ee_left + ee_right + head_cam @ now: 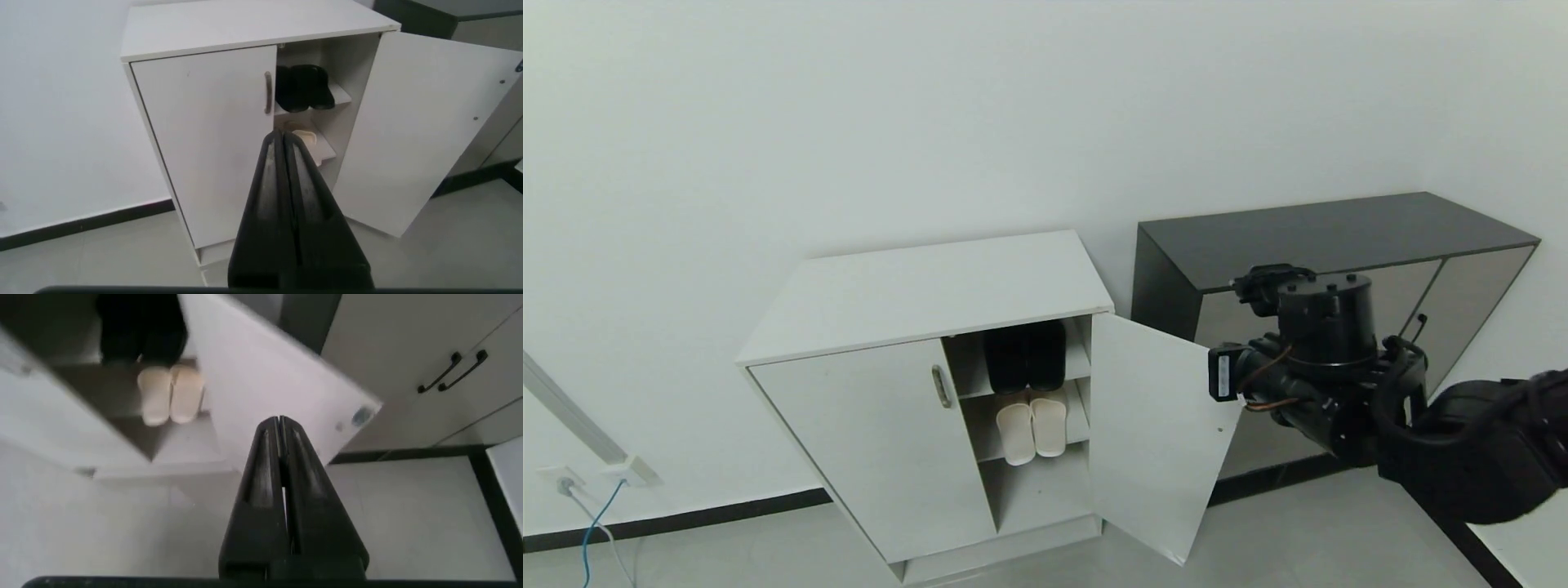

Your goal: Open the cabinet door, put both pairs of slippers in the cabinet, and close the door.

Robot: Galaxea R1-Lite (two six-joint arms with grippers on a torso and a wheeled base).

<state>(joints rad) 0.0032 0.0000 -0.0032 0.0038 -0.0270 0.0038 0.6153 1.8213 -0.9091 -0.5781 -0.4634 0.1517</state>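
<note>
The white cabinet (931, 286) stands against the wall with its left door closed and its right door (1152, 425) swung open. Black slippers (1025, 355) sit on the top shelf and cream slippers (1033, 429) on the middle shelf. My right arm's wrist (1323, 359) hovers just off the open door's outer edge. My right gripper (280, 422) is shut and empty, pointing at that door (270, 384), with the cream slippers (170, 394) beyond it. My left gripper (282, 139) is shut and empty, some way in front of the closed door's handle (267, 91).
A dark sideboard (1339, 229) with plain grey fronts stands right of the cabinet, close behind the open door. A wall socket with a blue cable (572, 482) is low on the left. Grey floor (1298, 539) lies open in front.
</note>
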